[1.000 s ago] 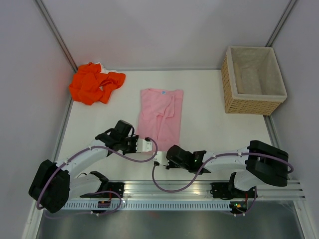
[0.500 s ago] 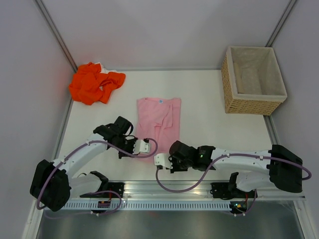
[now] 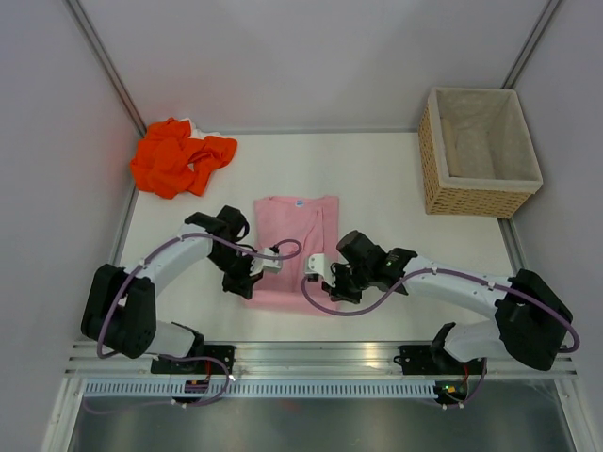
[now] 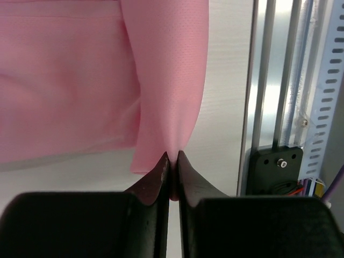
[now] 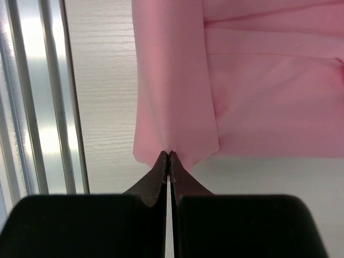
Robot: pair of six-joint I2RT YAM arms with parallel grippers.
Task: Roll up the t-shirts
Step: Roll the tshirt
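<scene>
The pale pink t-shirt [image 3: 292, 247] lies folded lengthwise in the middle of the table, its white neck label at the far end. My left gripper [image 3: 247, 279] is shut on the shirt's near left hem corner, seen in the left wrist view [image 4: 172, 157] with pink cloth [image 4: 166, 80] pinched between the jaws. My right gripper [image 3: 332, 282] is shut on the near right hem corner, seen in the right wrist view [image 5: 170, 155] with the cloth [image 5: 177, 80] lifted off the table. The orange t-shirt [image 3: 179, 155] lies crumpled at the far left corner.
A woven wicker basket [image 3: 480, 155] with pale lining stands at the far right. The metal rail [image 3: 320, 363] with the arm bases runs along the near edge. Grey walls close in the table on the left, right and far sides.
Both grippers have risen a little, carrying the pink shirt's hem with them. The shirt looks about as long as before, its near end held up.
</scene>
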